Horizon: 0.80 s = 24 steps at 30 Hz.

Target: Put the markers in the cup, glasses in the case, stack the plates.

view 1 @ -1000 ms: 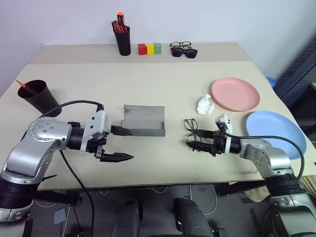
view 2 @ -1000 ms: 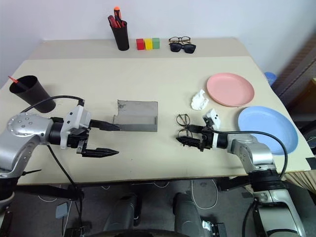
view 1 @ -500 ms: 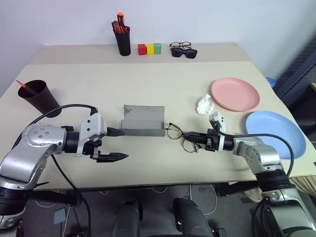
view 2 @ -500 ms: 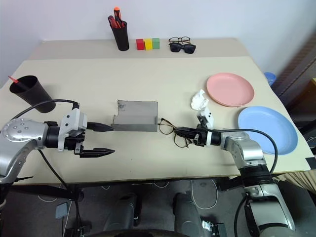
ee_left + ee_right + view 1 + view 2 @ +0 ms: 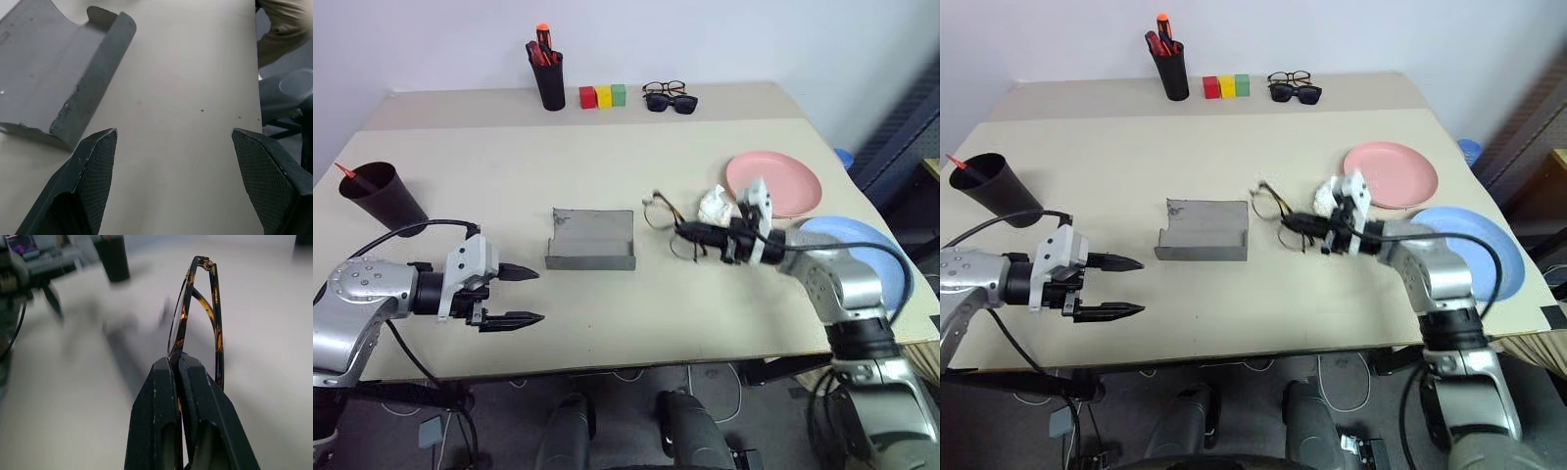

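Simply beige table (image 5: 607,166) against pale wall (image 5: 754,39)

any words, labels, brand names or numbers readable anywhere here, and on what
None can be read.
Grey open spectacle case: plain, no print visible.
Tapered matte black plastic cup: no label.
Red, yellow and green blocks: blank faces.
Red-and-black markers in the straight black holder: any print too small to read.

No text, label, brand or number can be read on anything here; the small print, if any exists on the distant things at the table's 12 o'clock edge, is too small to tell.
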Tool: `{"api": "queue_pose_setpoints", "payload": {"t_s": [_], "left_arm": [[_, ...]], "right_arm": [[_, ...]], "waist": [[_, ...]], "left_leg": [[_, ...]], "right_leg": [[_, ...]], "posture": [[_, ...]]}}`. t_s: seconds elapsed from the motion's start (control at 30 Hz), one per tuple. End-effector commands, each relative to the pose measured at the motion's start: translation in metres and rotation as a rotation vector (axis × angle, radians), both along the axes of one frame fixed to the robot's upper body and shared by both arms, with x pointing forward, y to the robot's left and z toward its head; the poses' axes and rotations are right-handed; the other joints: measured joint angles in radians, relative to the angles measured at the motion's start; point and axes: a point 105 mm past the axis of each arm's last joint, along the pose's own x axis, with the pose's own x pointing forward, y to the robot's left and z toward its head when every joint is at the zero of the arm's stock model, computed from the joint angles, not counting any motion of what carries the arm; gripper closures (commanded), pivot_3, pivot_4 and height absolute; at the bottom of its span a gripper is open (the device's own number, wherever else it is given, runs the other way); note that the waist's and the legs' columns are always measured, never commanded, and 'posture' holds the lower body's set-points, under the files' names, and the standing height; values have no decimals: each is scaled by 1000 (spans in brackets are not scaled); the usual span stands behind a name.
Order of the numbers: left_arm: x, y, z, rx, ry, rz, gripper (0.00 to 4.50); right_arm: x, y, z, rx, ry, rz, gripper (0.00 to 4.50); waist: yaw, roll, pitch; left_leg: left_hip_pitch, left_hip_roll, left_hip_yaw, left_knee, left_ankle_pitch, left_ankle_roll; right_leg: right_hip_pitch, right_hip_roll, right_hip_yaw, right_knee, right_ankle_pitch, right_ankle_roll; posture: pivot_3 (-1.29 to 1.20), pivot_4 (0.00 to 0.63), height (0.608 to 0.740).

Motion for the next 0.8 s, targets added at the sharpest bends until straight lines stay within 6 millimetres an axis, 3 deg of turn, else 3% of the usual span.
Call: {"api": "queue_pose_setpoints", "payload": {"t_s": [0.03,0.2,0.3,0.57,0.8], "left_arm": [[-4,5,8,14,-33,-3,664],[-11,11,6,32,-20,9,664],[-15,13,6,38,-20,22,664],[-22,16,5,40,-21,62,664],[-21,16,4,37,-23,73,664]], "right_arm": [[7,33,11,-22,-130,44,4433],[25,75,0,-72,-195,57,4433],[30,90,-6,-87,-222,70,4433],[29,99,-14,-96,-206,122,4433],[15,100,-29,-140,-144,211,4433]], "waist": [[-6,0,0],[-3,0,0],[-5,1,0],[-5,1,1],[-5,1,1]], "left_leg": [[0,0,0,0,0,0],[-1,0,0,-2,0,0],[-1,0,1,-1,0,0],[0,0,1,-2,0,0],[0,0,1,-2,0,0]], "right_leg": [[0,0,0,0,0,0],[-1,0,0,0,0,0],[-1,0,0,0,0,0],[-1,0,0,0,0,0],[-1,0,0,0,0,0]], "posture": [[0,150,740],[0,150,740],[0,150,740],[0,150,740],[0,150,740]]}}
